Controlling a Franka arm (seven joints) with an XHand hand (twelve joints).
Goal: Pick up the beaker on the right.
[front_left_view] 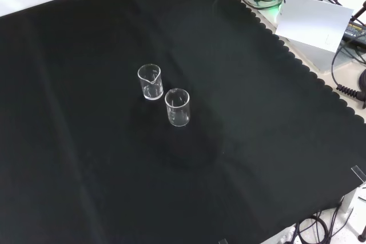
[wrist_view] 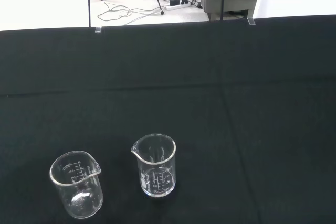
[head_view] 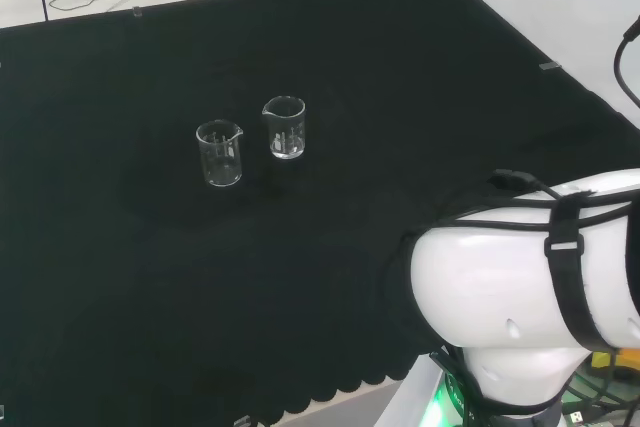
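Note:
Two small clear glass beakers stand upright and apart on the black cloth. In the head view one beaker [head_view: 220,154] is on the left and the other beaker [head_view: 285,127] is on the right, slightly farther off. The front view has that second beaker [front_left_view: 150,82] higher and to the left, with the first beaker [front_left_view: 178,107] nearer the camera. Seen from the wrist, both stand some way ahead: one beaker [wrist_view: 77,184] and the other beaker [wrist_view: 155,164], each looking empty. Nothing touches either one.
The arm's white link [head_view: 530,287] fills the head view's lower right. The cloth's scalloped edge [front_left_view: 297,61] runs along the right of the front view, with cables and a white box [front_left_view: 314,21] beyond it.

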